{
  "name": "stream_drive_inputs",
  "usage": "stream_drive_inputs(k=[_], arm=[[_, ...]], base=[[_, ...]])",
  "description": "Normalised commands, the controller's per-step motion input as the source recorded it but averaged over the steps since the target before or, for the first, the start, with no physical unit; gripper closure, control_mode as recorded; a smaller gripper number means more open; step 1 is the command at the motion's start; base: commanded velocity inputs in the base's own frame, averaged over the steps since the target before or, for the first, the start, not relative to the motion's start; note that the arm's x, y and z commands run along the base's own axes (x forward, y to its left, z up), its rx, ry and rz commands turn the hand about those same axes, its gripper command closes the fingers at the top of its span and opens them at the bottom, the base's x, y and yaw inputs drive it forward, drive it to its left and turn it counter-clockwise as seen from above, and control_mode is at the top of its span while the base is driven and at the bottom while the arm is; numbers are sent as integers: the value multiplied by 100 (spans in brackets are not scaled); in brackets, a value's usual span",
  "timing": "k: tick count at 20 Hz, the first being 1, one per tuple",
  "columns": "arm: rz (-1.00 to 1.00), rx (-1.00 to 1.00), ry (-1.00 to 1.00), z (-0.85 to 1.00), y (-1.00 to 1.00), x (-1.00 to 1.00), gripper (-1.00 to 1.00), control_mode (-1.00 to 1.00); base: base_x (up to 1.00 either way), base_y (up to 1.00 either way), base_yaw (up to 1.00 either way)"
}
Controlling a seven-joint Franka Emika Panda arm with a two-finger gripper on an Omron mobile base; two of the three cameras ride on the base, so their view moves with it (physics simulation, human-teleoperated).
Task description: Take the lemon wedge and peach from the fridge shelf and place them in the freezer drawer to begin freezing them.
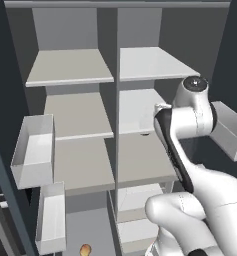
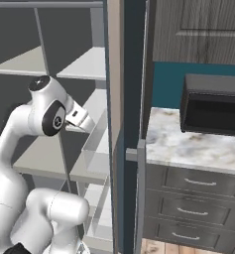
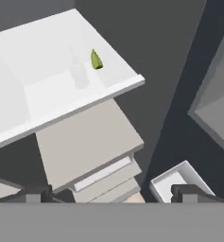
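Two fruits: one is seen on a shelf and one low in the cabinet; neither is held.
Peach [image 1: 85, 249]: seen at the bottom edge of the left base view, left of centre, on the grey floor below the door bins [image 1: 35, 150]; whether that floor belongs to the freezer drawer cannot be told.
Fridge shelf [image 3: 47, 94]: an off-white board spread across the upper left of the hand view, its front edge slanting down to the left.
Lemon wedge [image 3: 96, 60]: set on that shelf at upper centre of the hand view, near the right-hand corner, apart from the edge.
Long axis of wedge: run from upper left to lower right in the hand view, the point at the top.
Gripper [image 3: 111, 193]: its tips are seen at the bottom of the hand view, spread as wide as they go, with nothing between them.
Key relation: the wedge lies well up-frame from the tips and slightly left of their midline, so a forward reach with a small leftward correction is judged necessary.
Arm: raised before the right-hand shelves in the left base view.
Writing: none legible anywhere.
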Motion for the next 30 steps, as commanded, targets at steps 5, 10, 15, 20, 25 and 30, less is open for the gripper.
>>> stream_drive_inputs(k=[5, 10, 15, 20, 25, 30], arm=[[-15, 0, 0, -49, -4, 54, -100, -100], [-11, 0, -2, -22, -30, 44, -100, -100], [-7, -1, -3, -9, -31, 47, -100, -100], [-1, -2, 0, -13, -31, 44, -100, -100], [0, -1, 0, -28, -47, 39, -100, -100], [0, 0, 0, -7, -37, 33, -100, -100]], base=[[0, 0, 0], [0, 0, 0], [0, 0, 0], [0, 0, 0], [0, 0, 0], [0, 0, 0]])
